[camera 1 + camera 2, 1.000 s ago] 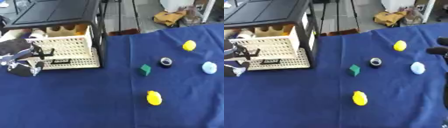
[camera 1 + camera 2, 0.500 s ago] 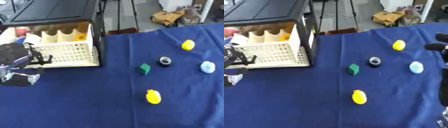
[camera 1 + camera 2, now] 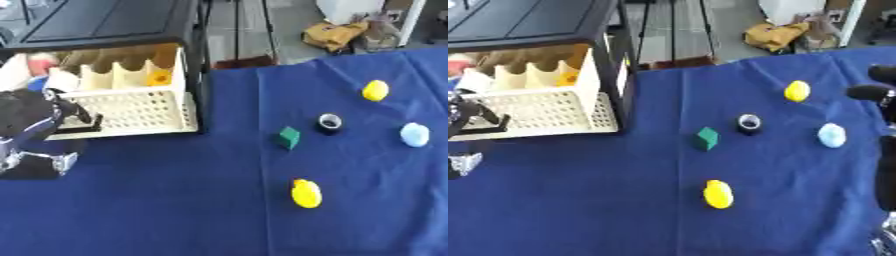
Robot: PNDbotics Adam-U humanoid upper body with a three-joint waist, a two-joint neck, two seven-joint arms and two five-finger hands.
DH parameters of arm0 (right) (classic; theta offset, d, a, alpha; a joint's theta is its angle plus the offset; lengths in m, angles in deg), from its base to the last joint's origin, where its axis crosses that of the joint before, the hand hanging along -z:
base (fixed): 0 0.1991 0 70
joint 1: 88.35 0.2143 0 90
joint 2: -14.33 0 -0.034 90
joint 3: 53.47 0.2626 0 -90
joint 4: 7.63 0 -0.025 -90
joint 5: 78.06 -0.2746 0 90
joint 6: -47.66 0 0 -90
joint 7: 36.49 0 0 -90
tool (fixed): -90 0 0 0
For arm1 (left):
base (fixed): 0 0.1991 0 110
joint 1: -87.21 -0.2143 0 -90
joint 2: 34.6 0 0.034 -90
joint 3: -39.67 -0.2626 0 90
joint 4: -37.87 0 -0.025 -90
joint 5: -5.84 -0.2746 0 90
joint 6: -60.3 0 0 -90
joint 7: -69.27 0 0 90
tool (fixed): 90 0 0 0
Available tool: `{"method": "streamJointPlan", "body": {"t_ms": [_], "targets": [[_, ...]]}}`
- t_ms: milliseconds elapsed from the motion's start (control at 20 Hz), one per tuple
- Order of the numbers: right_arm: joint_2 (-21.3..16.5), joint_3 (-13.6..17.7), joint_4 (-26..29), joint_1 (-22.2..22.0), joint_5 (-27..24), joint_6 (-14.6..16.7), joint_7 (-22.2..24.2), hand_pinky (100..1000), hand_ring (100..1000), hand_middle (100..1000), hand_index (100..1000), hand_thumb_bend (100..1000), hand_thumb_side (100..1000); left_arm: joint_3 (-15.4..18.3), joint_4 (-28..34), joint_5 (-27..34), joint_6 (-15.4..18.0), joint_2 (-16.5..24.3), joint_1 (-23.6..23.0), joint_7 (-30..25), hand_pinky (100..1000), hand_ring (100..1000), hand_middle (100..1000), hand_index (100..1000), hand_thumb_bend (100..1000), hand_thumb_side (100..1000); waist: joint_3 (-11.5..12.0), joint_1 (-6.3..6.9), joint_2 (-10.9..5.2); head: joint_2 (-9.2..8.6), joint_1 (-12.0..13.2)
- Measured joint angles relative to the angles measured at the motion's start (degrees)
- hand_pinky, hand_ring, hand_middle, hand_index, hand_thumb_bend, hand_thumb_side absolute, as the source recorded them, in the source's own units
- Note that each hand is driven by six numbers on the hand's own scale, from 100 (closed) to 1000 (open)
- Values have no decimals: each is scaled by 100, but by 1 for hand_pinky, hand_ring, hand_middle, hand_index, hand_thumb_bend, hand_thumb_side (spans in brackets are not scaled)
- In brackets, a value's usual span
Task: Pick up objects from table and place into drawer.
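With my left hand curled on the black handle of the cream drawer, which stands open with an orange piece already inside, I judge most work remains: the yellow duck, green block, black ring, pale blue lump and yellow lump lie spread on the blue cloth, while I cannot tell my right hand's fingers, and bare floor with a tan bag lies beyond.

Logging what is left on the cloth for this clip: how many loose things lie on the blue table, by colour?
Yellow: 2, one far and one near.
Green: 1, a block.
Black: 1, a ring-shaped thing.
Pale blue: 1, a rounded thing.
Total: 5
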Motion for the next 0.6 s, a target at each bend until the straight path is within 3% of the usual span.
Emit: {"method": "streamJointPlan", "body": {"t_ms": [350,600], "targets": [[0,13,0,-2,0,-13,-15,664,763,695,796,100,869,161,310,498,2,-17,23,-236,100,100,185,963,100,247,14,0,0,1,0],[-1,17,0,-9,1,4,-52,664,763,694,796,100,866,338,384,769,154,-17,138,-2,100,100,182,962,100,254,37,1,-1,23,-24]]}}
